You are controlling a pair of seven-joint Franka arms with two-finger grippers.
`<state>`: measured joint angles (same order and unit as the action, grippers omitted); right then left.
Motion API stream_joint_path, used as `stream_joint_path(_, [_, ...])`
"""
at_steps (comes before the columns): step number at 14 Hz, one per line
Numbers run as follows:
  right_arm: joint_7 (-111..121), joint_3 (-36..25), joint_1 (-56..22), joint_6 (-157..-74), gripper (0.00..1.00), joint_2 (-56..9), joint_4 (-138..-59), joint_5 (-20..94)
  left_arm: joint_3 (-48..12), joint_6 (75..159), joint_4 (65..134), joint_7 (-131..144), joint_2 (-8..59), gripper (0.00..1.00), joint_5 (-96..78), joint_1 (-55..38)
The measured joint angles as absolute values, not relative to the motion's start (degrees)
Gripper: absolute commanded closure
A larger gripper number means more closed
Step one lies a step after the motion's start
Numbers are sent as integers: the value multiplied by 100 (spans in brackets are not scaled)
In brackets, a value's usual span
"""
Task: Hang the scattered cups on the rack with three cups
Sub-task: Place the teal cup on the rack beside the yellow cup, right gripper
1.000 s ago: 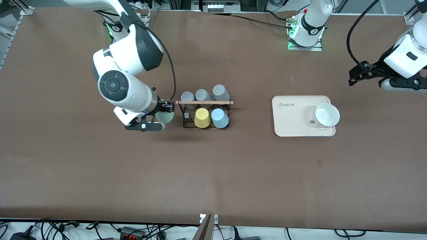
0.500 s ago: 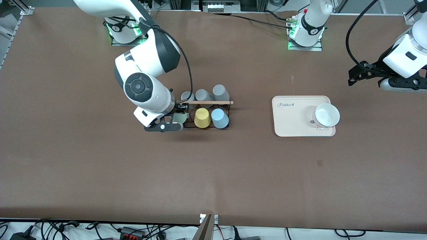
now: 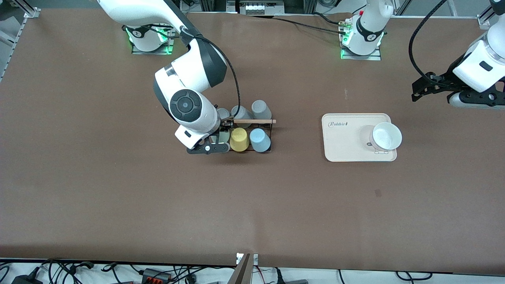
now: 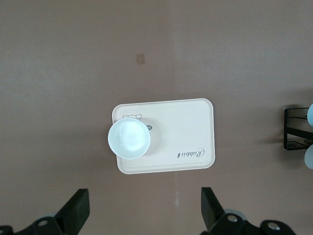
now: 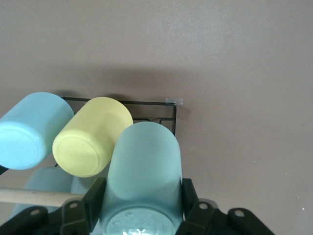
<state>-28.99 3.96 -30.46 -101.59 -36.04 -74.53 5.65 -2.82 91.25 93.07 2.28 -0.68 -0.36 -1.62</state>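
Pinched in right gripper (image 3: 215, 144): mint cup (image 5: 142, 171), over rack (image 3: 252, 121) at its nine o'clock end, hard against yellow cup (image 3: 239, 139). Risks bumping that neighbour or missing the peg if lowered askew. At yellow's three o'clock, hung: light blue cup (image 3: 259, 140). Waiting, spread wide: left gripper (image 4: 144, 215).

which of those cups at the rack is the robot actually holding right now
The pale mint green tapered cup. The right hand is shut on it at the black wire rack; the yellow cup and light blue cup already hang there.
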Motion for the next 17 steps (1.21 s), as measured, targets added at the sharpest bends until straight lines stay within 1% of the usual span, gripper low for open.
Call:
stream_joint_path(14, [-2897, 387, -3046, -10407, 72, -4000, -7447, 564, -287, 9125, 9307, 228, -68, 0, -36, -162])
stream_joint_path(16, [-2895, 385, -3046, -10412, 69, -4029, -7447, 564, -292, 9125, 9307, 228, -68, 0, -36, -162])
stream_joint_path(17, [-2894, 385, -3046, -10420, 69, -4046, -7447, 564, -299, 9125, 9307, 228, -68, 0, -36, -163])
